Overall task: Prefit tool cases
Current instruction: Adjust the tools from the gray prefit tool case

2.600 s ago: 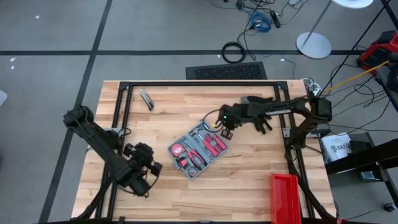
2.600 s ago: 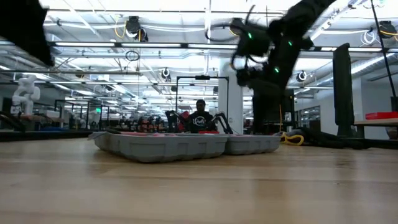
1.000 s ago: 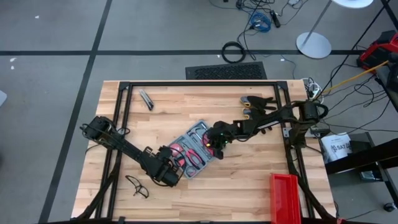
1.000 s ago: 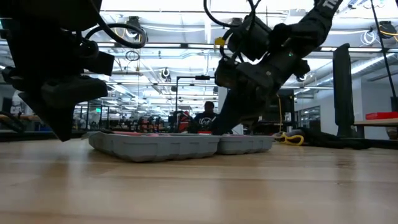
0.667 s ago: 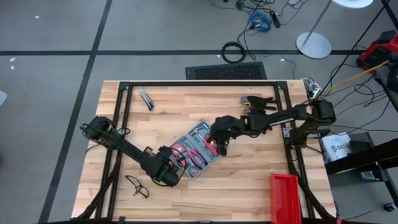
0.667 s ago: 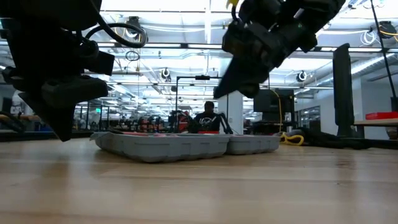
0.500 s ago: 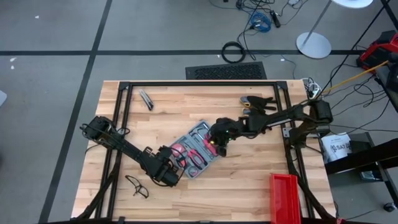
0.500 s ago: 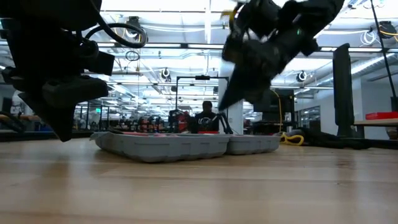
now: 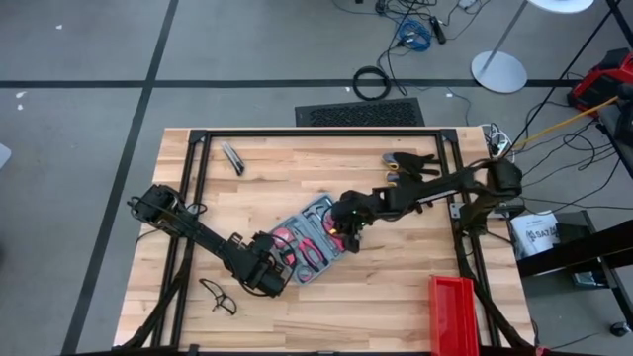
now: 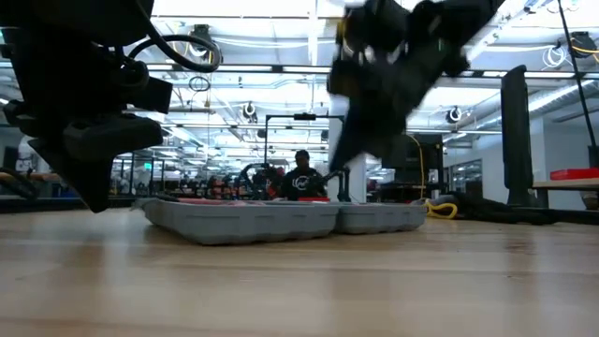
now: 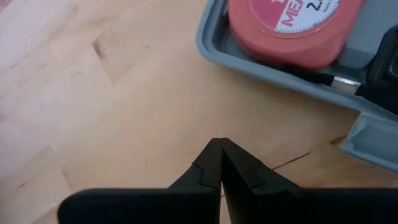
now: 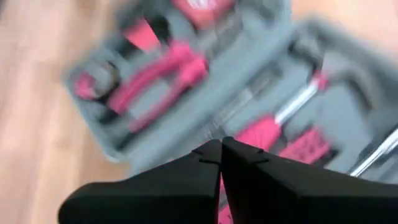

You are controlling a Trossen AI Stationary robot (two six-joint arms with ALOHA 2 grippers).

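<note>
The left arm reaches in from nine o'clock toward the table's middle, its left gripper (image 11: 220, 144) low over the wood — fingers pressed together, tips meeting. The right arm stretches in from three o'clock, elbow bent near the table edge; the right gripper (image 12: 221, 143) hangs higher, pointing down, fingers likewise closed tight.

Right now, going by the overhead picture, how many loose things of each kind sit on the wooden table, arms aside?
Open blue-grey plastic tool case with red-handled tools: 1
Red rectangular plastic bin: 1
Small silver-and-black tool near the far left corner: 1
Dark wire-like item near the front left: 1
Pair of dark work gloves at the far right: 1
Total: 5
</note>
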